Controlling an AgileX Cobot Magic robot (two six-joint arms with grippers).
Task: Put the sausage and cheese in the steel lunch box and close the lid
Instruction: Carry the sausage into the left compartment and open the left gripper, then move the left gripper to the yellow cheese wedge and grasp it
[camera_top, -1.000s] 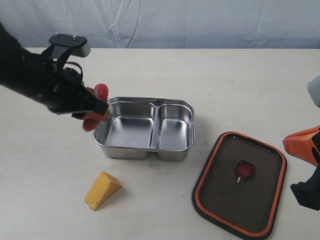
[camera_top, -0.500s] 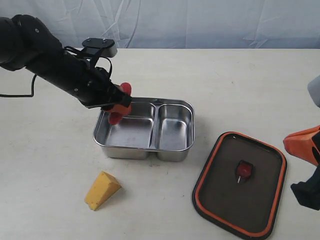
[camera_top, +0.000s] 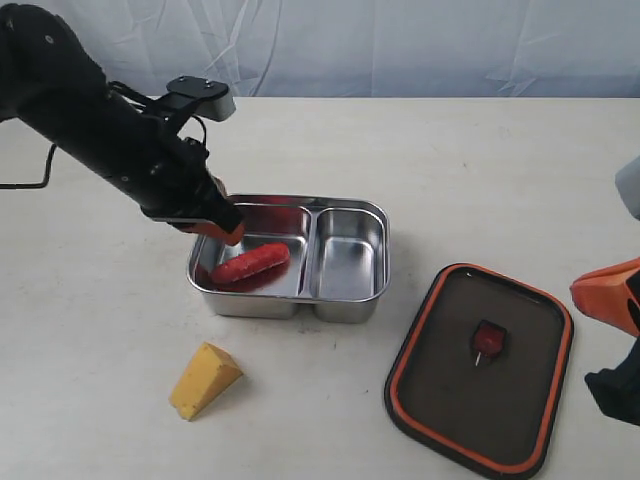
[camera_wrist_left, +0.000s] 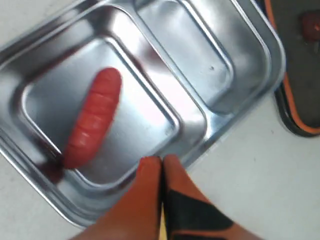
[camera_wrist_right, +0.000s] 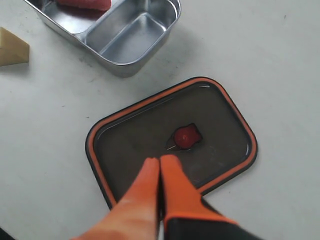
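The red sausage (camera_top: 250, 264) lies loose in the larger left compartment of the steel lunch box (camera_top: 290, 300), also seen in the left wrist view as sausage (camera_wrist_left: 92, 117) in the box (camera_wrist_left: 200, 50). My left gripper (camera_top: 228, 232) hovers over the box's back-left rim, shut and holding nothing (camera_wrist_left: 161, 159). The yellow cheese (camera_top: 204, 380) rests on the table in front of the box. The dark lid (camera_top: 450, 400) with its orange rim lies flat to the right. My right gripper (camera_wrist_right: 159, 160) is shut and empty above the lid (camera_wrist_right: 135, 145).
The box's smaller right compartment (camera_top: 348, 262) holds nothing. An orange-red valve tab (camera_top: 488, 340) sits at the lid's centre. A pale backdrop (camera_top: 400, 45) runs along the far table edge.
The left arm carried the sausage over the box, let it drop into the left compartment, and its jaws have closed empty. The right arm has not moved.
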